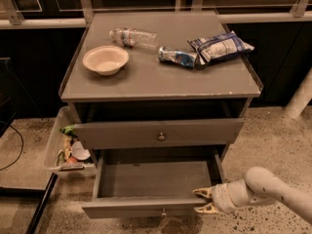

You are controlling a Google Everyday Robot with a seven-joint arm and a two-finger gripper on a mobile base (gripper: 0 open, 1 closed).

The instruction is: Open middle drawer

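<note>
Camera view looks down on a grey cabinet (161, 84). My gripper (196, 202) is low at the right, at the right front corner of the bottom drawer (151, 179), which is pulled well out and shows its bare floor. My fingers (202, 193) are spread apart, one on the inner side of that drawer's front panel and one on the outer side, pinching nothing that I can make out. The middle drawer (158, 133) sits above it with its small round knob (161, 136) at centre, well apart from my gripper; whether it is out a little I cannot tell. On the tabletop (146, 82) lie a bowl (105, 60), a plastic bottle (132, 36), a drink can (176, 57) and a chip bag (220, 47). A clear bin (54, 145) of scraps stands on the floor at the cabinet's left side.
</note>
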